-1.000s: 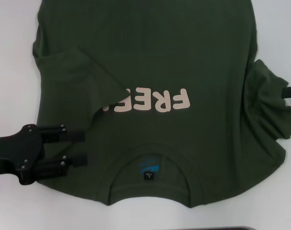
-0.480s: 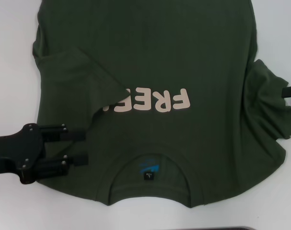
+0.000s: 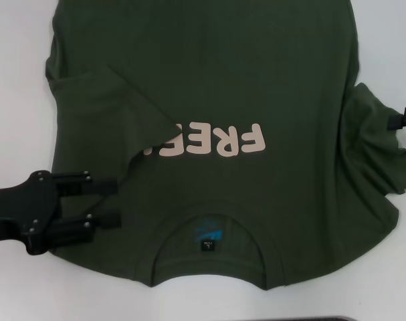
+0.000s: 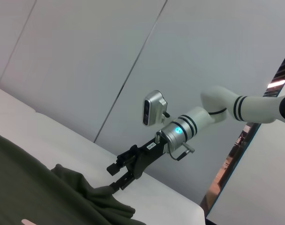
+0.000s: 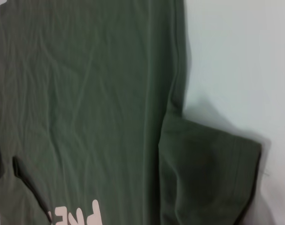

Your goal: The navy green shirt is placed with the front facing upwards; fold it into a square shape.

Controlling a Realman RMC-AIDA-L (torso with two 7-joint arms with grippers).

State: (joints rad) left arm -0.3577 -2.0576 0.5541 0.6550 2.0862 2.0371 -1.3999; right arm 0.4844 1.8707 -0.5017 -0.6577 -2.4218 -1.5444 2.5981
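Shirt point(image 3: 256, 80) fills most of my head view: the navy green shirt lies flat and front up on the white tabletop point(image 3: 15, 87), collar point(image 3: 209, 231) toward me, hem running off the far edge, so its long axis goes straight away from the robot and the cream print point(image 3: 213, 142) reads upside down. Its left sleeve point(image 3: 116, 110) is folded in over the chest and covers the print's end. My left claw point(image 3: 112, 202) sits over the left shoulder, fingers released and apart. My right claw point(image 3: 404, 130) is at the bunched right sleeve point(image 3: 376, 144); the left wrist view shows its fingers point(image 4: 115, 185) touching that sleeve, but I cannot tell if they grip. That view alone shows pale panelled walls point(image 4: 86, 61). The right wrist view shows the sleeve lying on bare tabletop.
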